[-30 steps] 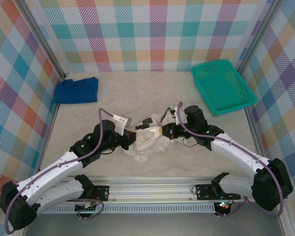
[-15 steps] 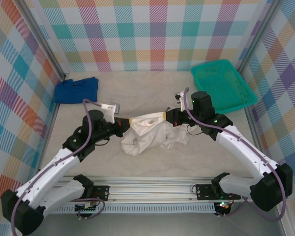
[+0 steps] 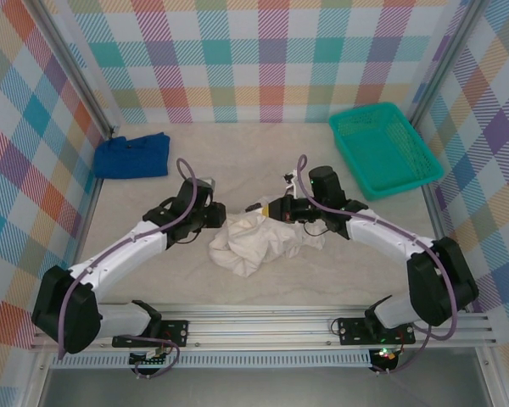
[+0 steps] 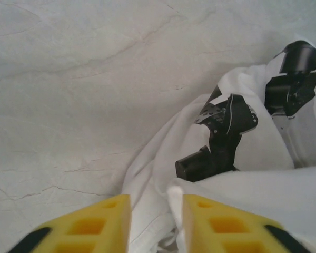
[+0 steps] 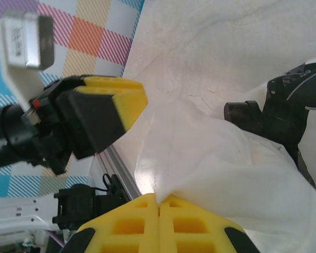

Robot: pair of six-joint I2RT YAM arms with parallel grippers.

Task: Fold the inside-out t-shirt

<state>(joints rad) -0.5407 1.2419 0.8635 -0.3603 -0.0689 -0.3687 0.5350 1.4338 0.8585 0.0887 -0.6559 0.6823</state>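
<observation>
1. Right gripper (image 5: 158,200): clamped tight. Its yellow pads are pressed together with a fold of the inside-out t-shirt (image 3: 259,242) pinched between them, which is pretty clear in its own wrist view.
2. Left gripper (image 4: 155,200): jaws standing apart, nothing clenched. A rolled edge of the white cloth lies right by the inner face of one finger, but as far as I can tell it isn't gripped.
3. The two grippers face each other, close together, at the far edge of the shirt. The shirt is a crumpled heap in the middle of the table (image 3: 263,174), with no flat panel, and I can't pick out the sleeves.
4. Further out there's a blue cloth (image 3: 133,155) in the far left corner and a teal basket (image 3: 382,148) at far right. Both are well apart from the shirt.
5. My read on the step: this is the straightening-out part, not real folding yet. With nothing flat, the task looks early on.
6. Next move, I'd guess: the left gripper needs that edge squarely between its pads and then has to close. After that the two can pull apart to stretch the cloth. The risk is grabbing several layers at once.
</observation>
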